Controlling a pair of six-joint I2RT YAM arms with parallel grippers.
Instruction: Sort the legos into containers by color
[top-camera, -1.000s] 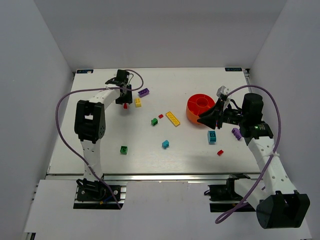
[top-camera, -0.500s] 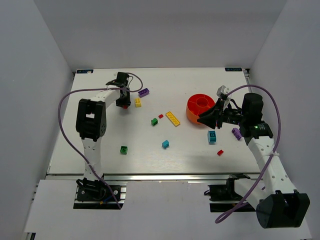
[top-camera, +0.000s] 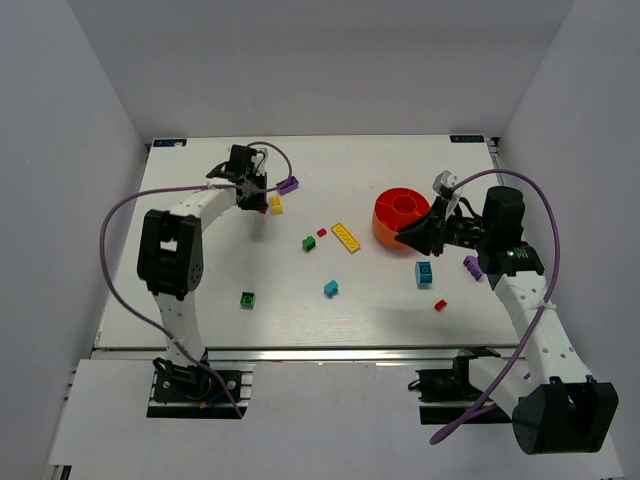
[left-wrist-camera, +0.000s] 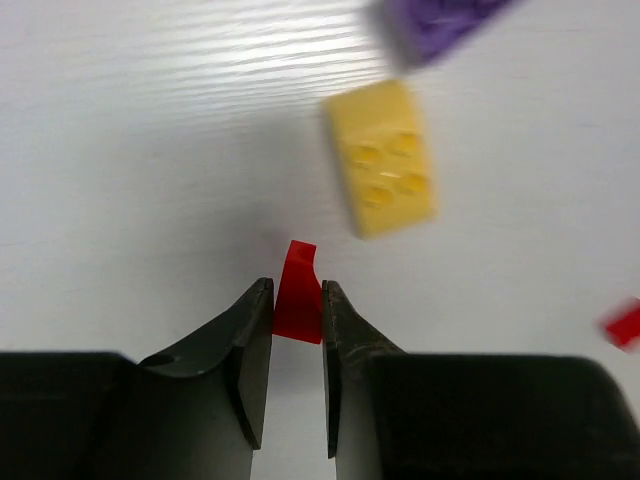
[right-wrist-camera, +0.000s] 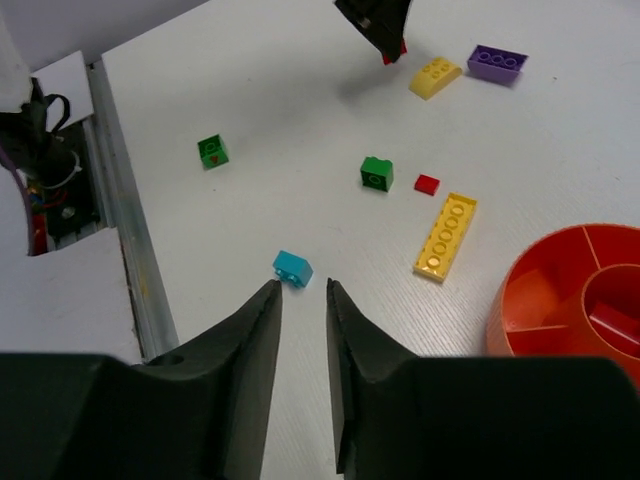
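My left gripper (left-wrist-camera: 297, 292) (top-camera: 260, 203) is shut on a small red lego (left-wrist-camera: 297, 290), held just above the table at the back left. A yellow brick (left-wrist-camera: 380, 160) (top-camera: 275, 205) and a purple brick (left-wrist-camera: 440, 25) (top-camera: 288, 184) lie close by. The orange-red bowl (top-camera: 385, 232) (right-wrist-camera: 540, 300) stands at the right. Beside its near edge my right gripper (top-camera: 405, 240) (right-wrist-camera: 303, 285) hovers open with nothing between its fingers. Ahead of it in the right wrist view lie a teal brick (right-wrist-camera: 292, 267), a long yellow plate (right-wrist-camera: 445, 237), a green brick (right-wrist-camera: 376, 172) and a tiny red piece (right-wrist-camera: 427, 184).
Another green brick (top-camera: 247, 299) lies at the near left. A larger teal brick (top-camera: 424, 273), a red piece (top-camera: 440, 305) and a purple brick (top-camera: 472, 266) lie near the right arm. A metal rail (right-wrist-camera: 125, 250) runs along the table's near edge.
The left gripper has closed on the red lego and shifted a little to the right with it. The right gripper's jaws have narrowed slightly; that arm has barely moved.
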